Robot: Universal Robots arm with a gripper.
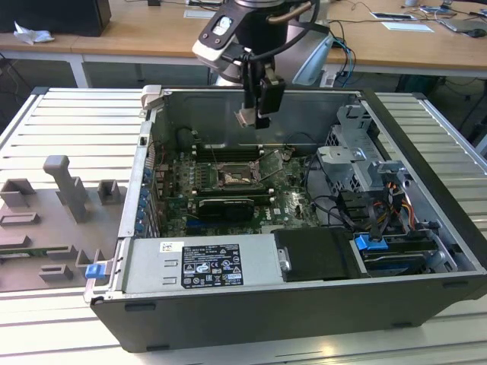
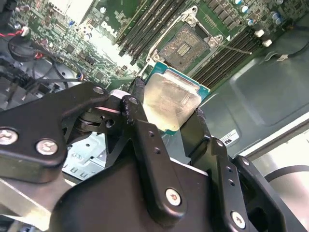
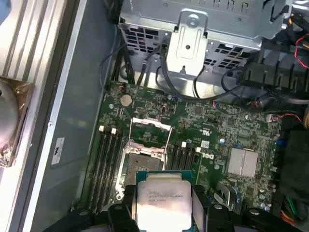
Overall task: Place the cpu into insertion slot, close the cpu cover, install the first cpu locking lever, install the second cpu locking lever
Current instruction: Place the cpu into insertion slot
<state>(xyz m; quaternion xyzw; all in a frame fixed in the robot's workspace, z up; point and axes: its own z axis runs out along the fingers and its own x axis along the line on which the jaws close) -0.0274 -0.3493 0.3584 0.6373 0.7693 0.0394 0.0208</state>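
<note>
Silver-beige cpu [image 2: 169, 99]: held clear of the board, metal top facing both wrist views [image 3: 161, 205]; a thin green edge shows round the metal top.
Gripper [image 1: 253, 115]: hangs above the open case, roughly over the socket area, with open air between it and the board.
Fingers [image 2: 145, 140]: narrow, pinching the cpu by two opposite edges; the other two edges are free.
Insertion slot [image 3: 145, 162]: open and bare, a dark square inside a silvery rim; seen just past the cpu's far edge in both wrist views [image 2: 186, 46], and below the gripper in the exterior view [image 1: 232, 177].
Cpu cover [image 3: 151, 128]: swung up off the slot, its window frame standing tilted at the slot's edge on the exterior view's right [image 1: 272, 162].
Memory slots [image 3: 108, 164]: long black rows running close along two opposite sides of the slot, leaving only narrow strips of green board between.
Motherboard [image 3: 231, 130]: green, lying flat on the case floor.
Drive cage [image 3: 193, 24]: silvery metal box beyond the board's edge, well apart from the slot.
Cables [image 3: 159, 72]: dark loops between the cage and the board, not crossing the slot.
Case [image 1: 266, 319]: lies on its side with the top open; its walls stand well apart from the gripper on every side.
Power supply [image 1: 205, 262]: grey box along the near wall in the exterior view.
</note>
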